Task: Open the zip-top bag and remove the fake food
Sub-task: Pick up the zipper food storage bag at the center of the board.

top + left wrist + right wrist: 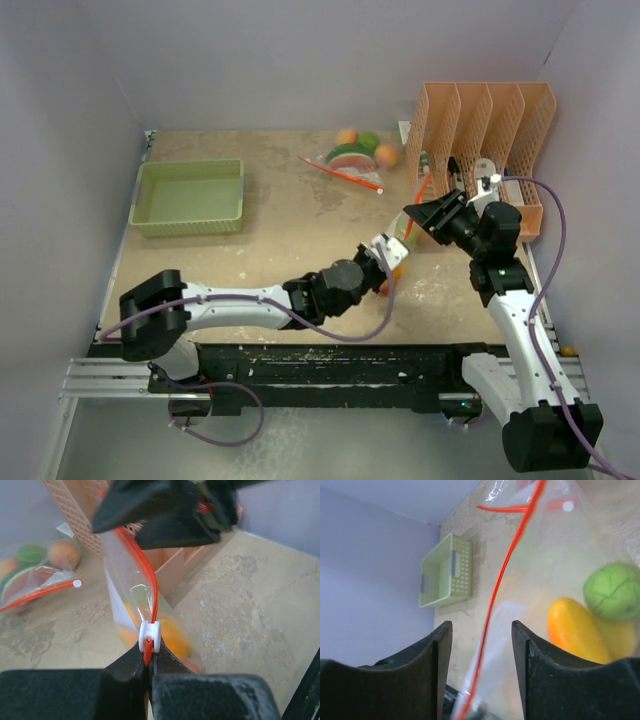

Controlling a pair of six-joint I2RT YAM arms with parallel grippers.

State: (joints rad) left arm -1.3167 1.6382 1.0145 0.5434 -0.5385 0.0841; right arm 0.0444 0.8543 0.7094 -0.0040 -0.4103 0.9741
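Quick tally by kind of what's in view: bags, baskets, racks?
Zip-top bags: 2 (held bag, far bag)
Green basket: 1
Orange file rack: 1
Total: 4

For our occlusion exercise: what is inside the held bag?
An orange fruit, a green one and a yellow piece show through the bag. The orange fruit covers part of it.
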